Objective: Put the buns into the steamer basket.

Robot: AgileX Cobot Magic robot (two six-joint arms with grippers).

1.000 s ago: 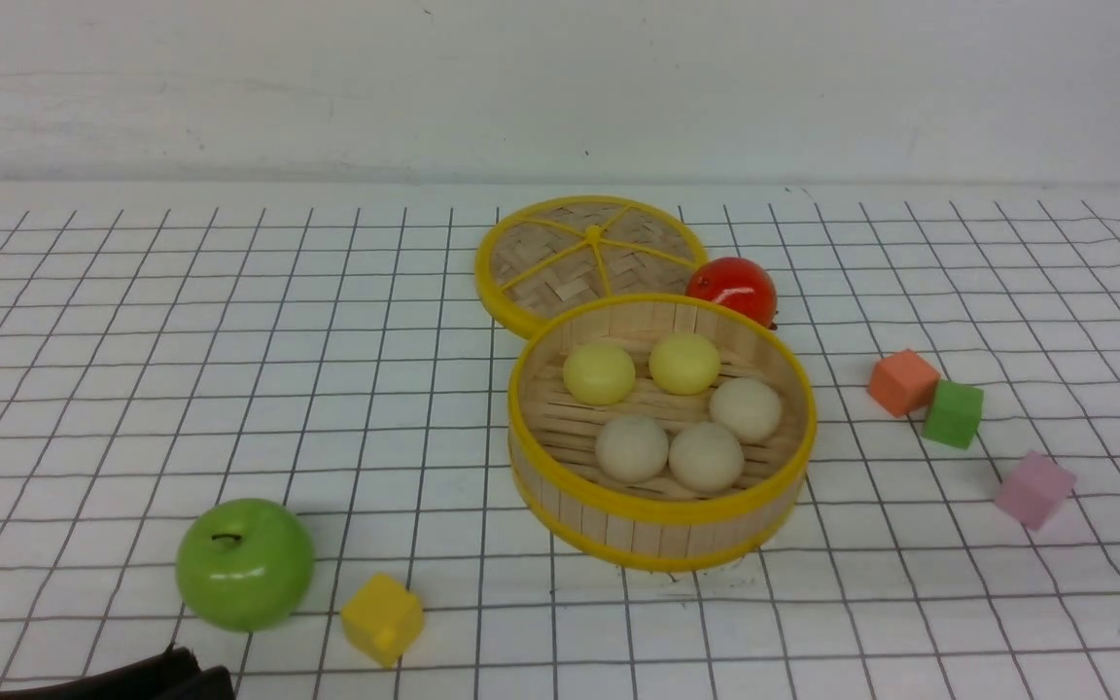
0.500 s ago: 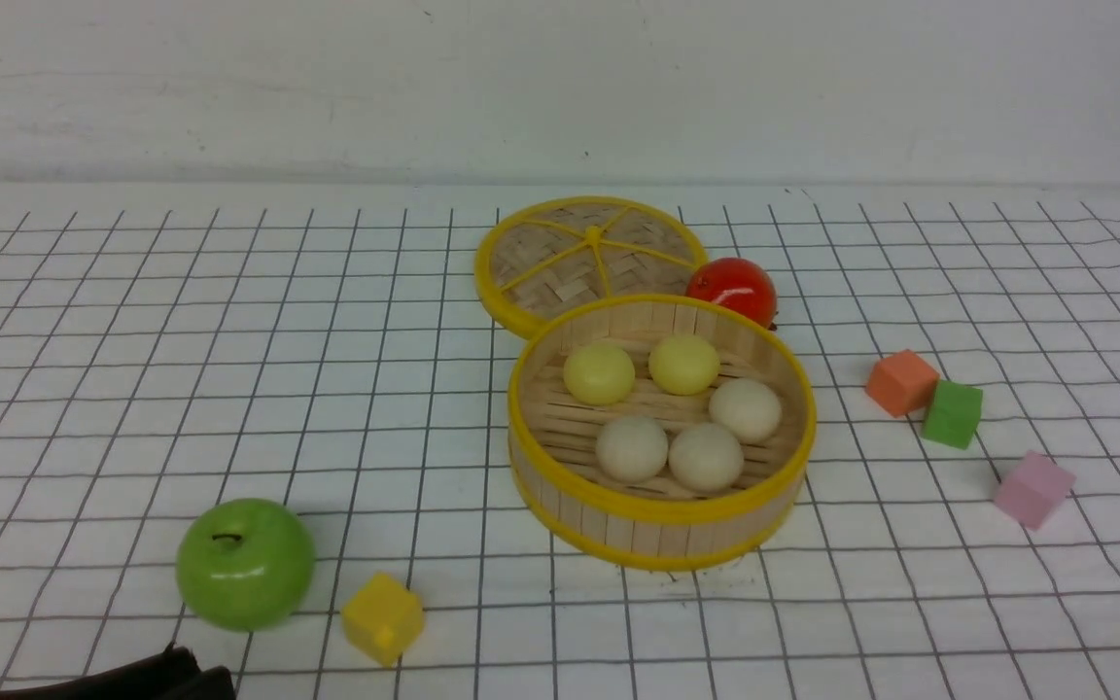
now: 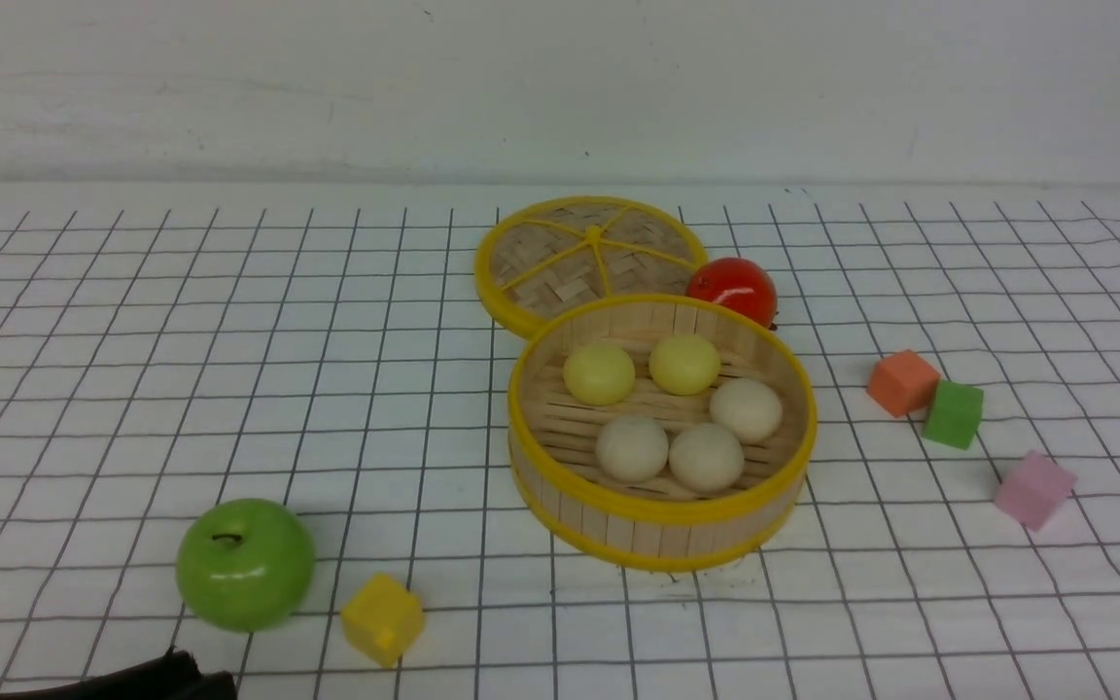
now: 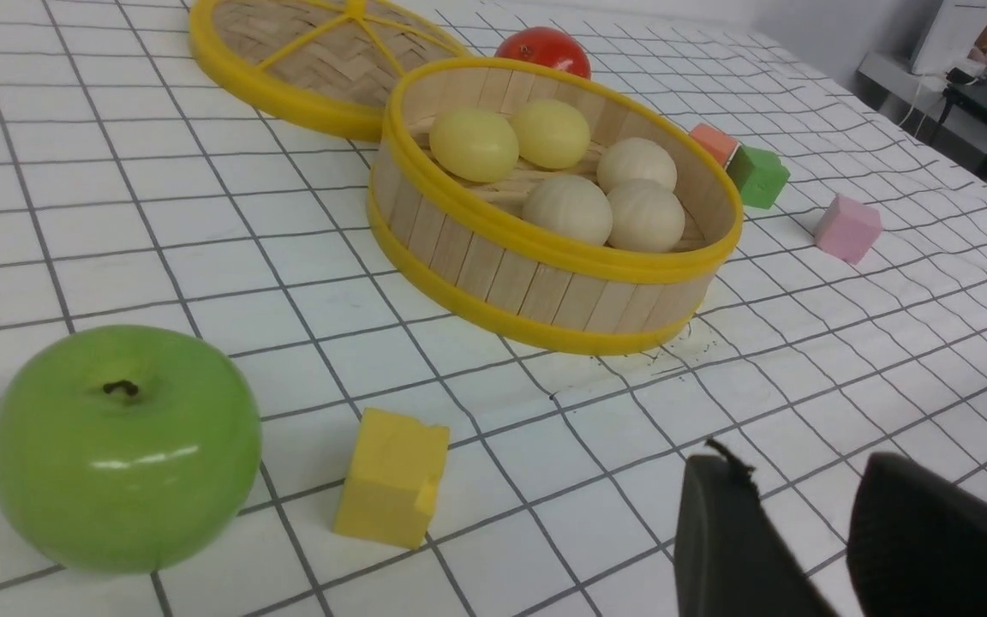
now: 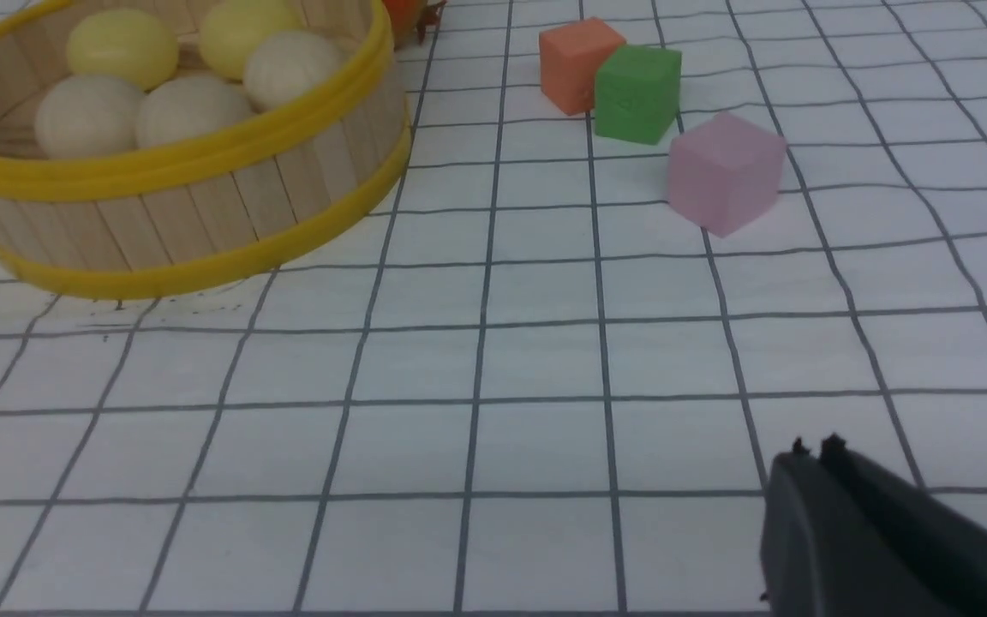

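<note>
The steamer basket (image 3: pixel 659 530) stands mid-table, also in the left wrist view (image 4: pixel 536 283) and right wrist view (image 5: pixel 202 206). Inside lie two pale yellow buns (image 3: pixel 599 372) (image 3: pixel 684 364) and three cream-white buns (image 3: pixel 745 408) (image 3: pixel 631 447) (image 3: pixel 706 456). My left gripper (image 4: pixel 793 488) is open and empty, low near the table's front left, well short of the basket; only a dark tip shows in the front view (image 3: pixel 132 681). My right gripper (image 5: pixel 815 454) is shut and empty, near the front right, out of the front view.
The woven lid (image 3: pixel 591 258) lies behind the basket, with a red tomato-like ball (image 3: pixel 732 288) beside it. A green apple (image 3: pixel 245 564) and yellow cube (image 3: pixel 382 618) sit front left. Orange (image 3: pixel 902 382), green (image 3: pixel 953 413) and pink (image 3: pixel 1034 489) cubes sit to the right.
The right arm, seen at the right edge one second ago, has drawn back out of the front view. The buns and basket have not moved.
</note>
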